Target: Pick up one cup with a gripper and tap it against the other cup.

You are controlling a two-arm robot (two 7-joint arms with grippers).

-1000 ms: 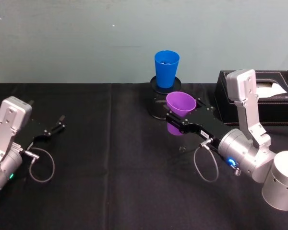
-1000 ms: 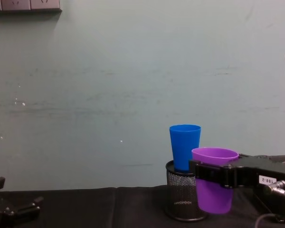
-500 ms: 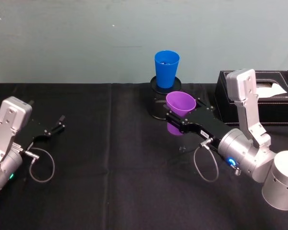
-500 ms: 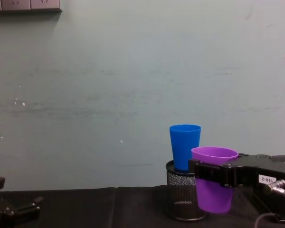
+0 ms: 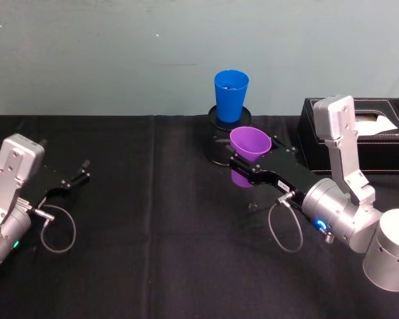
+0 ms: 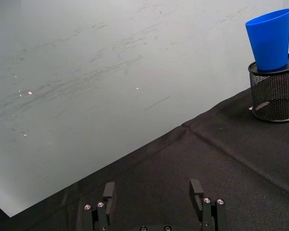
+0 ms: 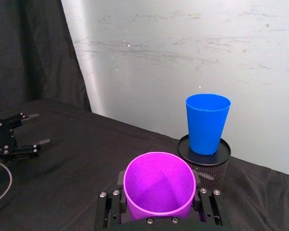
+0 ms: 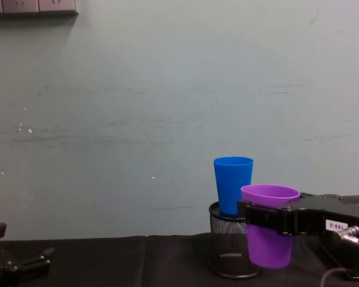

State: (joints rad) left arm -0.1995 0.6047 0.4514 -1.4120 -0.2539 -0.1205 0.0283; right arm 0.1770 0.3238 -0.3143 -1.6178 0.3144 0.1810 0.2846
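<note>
Purple cup [image 5: 250, 143] is clamped in my right gripper [image 5: 243, 168], upright and lifted off the cloth [image 5: 153, 252]. It hangs just beside the mesh holder [image 5: 218, 147], on my side of it. Blue cup [image 5: 231, 95] stands on top of that holder, higher up, apart from purple. Left gripper [image 5: 80, 174] sits far left, jaws spread, nothing in them.

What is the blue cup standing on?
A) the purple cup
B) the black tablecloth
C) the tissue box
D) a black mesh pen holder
D: the blue cup stands upright on top of the black mesh pen holder; the right gripper holds the purple cup.
</note>
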